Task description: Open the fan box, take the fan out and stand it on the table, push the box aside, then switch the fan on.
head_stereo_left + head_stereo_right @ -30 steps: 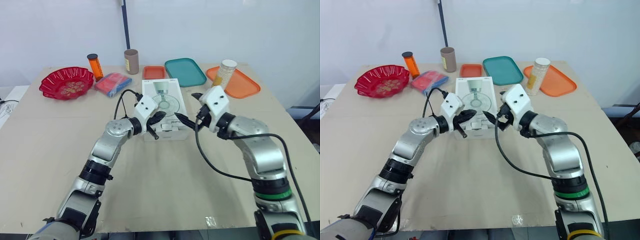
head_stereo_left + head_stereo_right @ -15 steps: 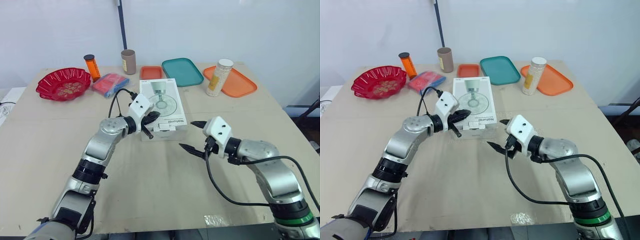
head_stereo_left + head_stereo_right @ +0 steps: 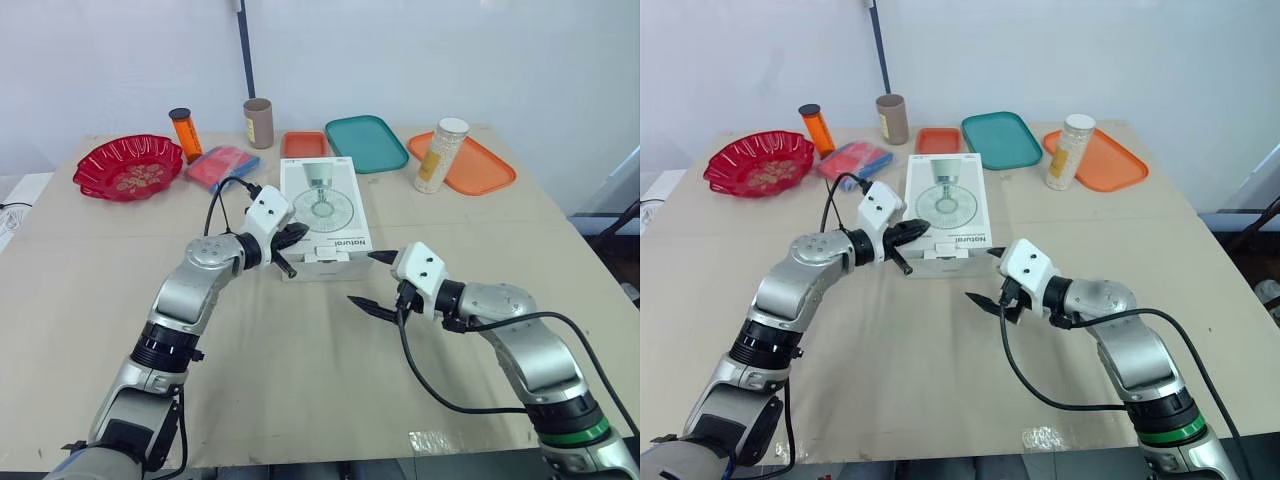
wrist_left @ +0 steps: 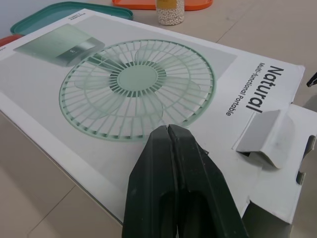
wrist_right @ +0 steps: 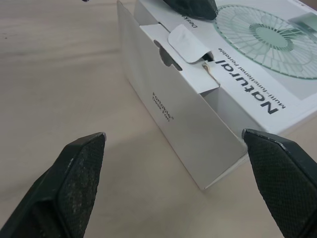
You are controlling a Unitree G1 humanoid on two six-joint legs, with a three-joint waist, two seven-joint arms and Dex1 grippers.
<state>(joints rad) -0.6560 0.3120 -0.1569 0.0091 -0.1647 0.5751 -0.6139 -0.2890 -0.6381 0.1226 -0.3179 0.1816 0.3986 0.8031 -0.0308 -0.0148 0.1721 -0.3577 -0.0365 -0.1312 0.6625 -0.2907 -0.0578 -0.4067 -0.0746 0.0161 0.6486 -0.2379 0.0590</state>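
The bench (image 3: pixel 320 390) is bare in front of the fan box (image 3: pixel 322 205), so its near end is freely reachable. The right gripper (image 3: pixel 372 280) hangs there, fingers spread wide, just short of the loosened end flap (image 4: pixel 267 131). The left gripper (image 4: pixel 168 131) blocks the box's near left corner, its fingers pressed together over the top face. To the right, the bench is open as far as the jar (image 3: pixel 434 155) and orange tray (image 3: pixel 480 172). Behind the box, a small orange tray (image 3: pixel 307 145) and a teal tray (image 3: pixel 368 143) stand close. A red-blue packet (image 3: pixel 226 166) lies back left.
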